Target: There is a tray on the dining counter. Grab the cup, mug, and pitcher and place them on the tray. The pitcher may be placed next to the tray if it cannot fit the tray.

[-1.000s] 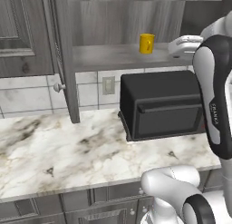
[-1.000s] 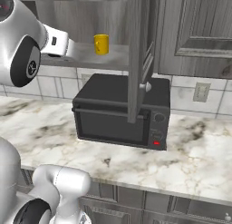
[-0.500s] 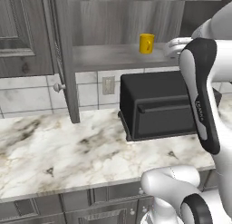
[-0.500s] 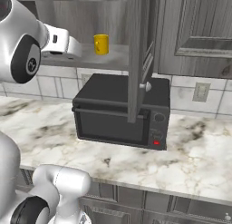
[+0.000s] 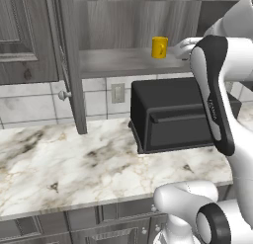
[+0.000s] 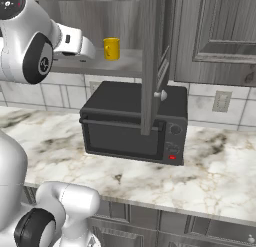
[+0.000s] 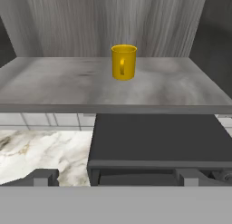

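**Arm swung nearer the shelf; mug stands alone in the open cabinet**

Compared with a second ago, the white arm's dark-banded forearm has swung across and now covers more of the right side of the left base view, and its wrist has moved closer to the shelf. The mug, the oven and the door have not shifted.

The fairly tall golden-yellow mug [image 5: 159,47] stands upright on the grey, faintly streaked cabinet shelf [image 5: 118,62], with its handle facing the hand camera. Nothing else is on the shelf. The cabinet's back wall is vertical-grained grey wood, and its grey panelled door [image 6: 152,51] hangs open, with a small round knob.

Below the shelf a matte black, boxy toaster oven [image 6: 132,123] sits on the white-grey veined marble tabletop [image 5: 64,164], backed by pale square wall tiles. It has a bar handle across its front, dials and a small red light.

The gripper [image 7: 116,180] is level with the shelf's front edge and well short of the mug. Its two dark fingertips [image 7: 43,177] stand wide apart with nothing between them.
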